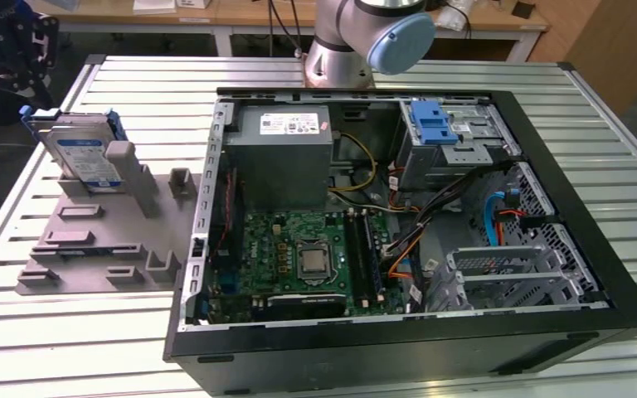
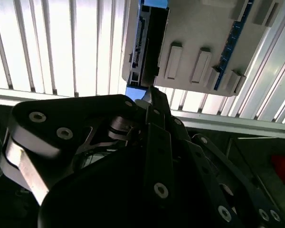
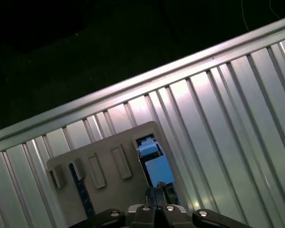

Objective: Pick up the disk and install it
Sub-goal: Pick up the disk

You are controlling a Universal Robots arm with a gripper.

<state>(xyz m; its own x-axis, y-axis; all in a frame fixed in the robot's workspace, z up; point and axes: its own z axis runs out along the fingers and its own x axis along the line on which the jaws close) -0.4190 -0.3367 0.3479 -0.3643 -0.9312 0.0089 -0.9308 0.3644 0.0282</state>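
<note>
The exterior view looks steeply down on the whole bench (image 1: 97,332). Both wrist views look close past the gripper (image 2: 152,94) at the grey holder plate (image 3: 107,140), which lies at the exterior view's left.

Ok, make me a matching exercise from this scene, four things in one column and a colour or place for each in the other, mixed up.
Things:
1. disk
2. motherboard
3. power supply box
4. ridged latch

Descriptions:
A. green, lying flat inside the computer case
B. blue, on the metal drive cage
C. standing on edge in the grey holder on the table, outside the case
D. grey with a white sticker, inside the case

Pairs: 1-C, 2-A, 3-D, 4-B
</note>
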